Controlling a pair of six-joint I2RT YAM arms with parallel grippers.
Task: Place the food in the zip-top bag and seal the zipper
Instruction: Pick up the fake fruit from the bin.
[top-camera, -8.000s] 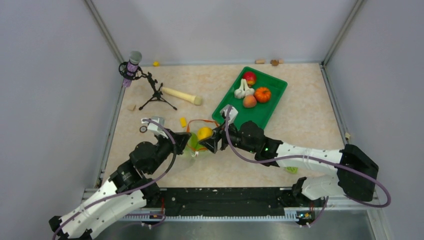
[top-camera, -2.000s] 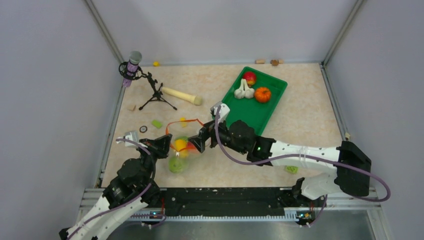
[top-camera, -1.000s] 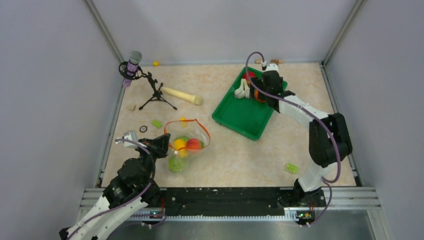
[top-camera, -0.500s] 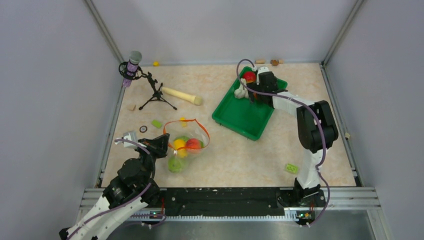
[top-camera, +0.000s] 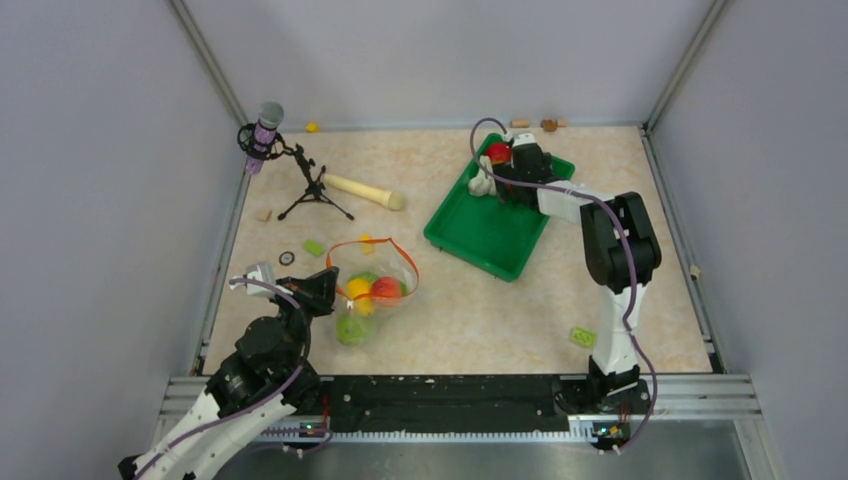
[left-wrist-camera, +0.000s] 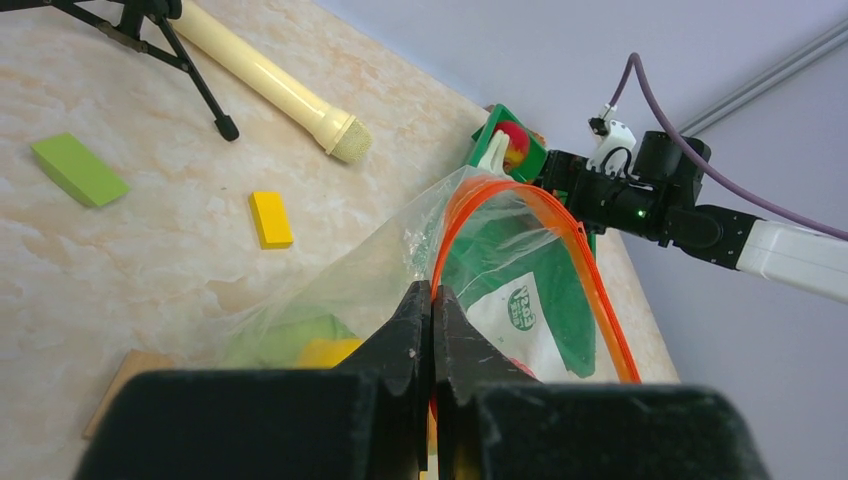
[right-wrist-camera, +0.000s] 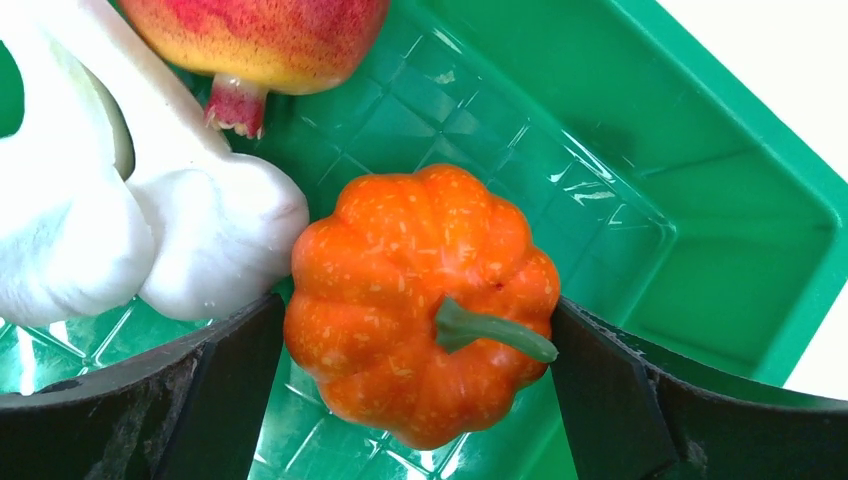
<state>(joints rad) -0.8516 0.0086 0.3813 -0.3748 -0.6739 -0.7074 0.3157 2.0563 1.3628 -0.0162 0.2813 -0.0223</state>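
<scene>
**A:** From above: the left gripper (top-camera: 322, 290) is at the rim of the zip-top bag (top-camera: 395, 270). The bag lies on the table (top-camera: 480, 310), near left, with food (top-camera: 372, 290) inside. The right gripper (top-camera: 512, 182) is down in the green tray (top-camera: 480, 232).

**B:** Left wrist: fingers pressed together, pinching the bag's mouth right at the zipper (left-wrist-camera: 470, 215).

**A:** Right wrist: jaws spread wide, one either side of the orange pumpkin (right-wrist-camera: 420, 300). The white garlic (right-wrist-camera: 150, 240) is touching it and the red pomegranate (right-wrist-camera: 260, 30) lies beyond. Whether the fingers touch the pumpkin, I can't tell.
</scene>
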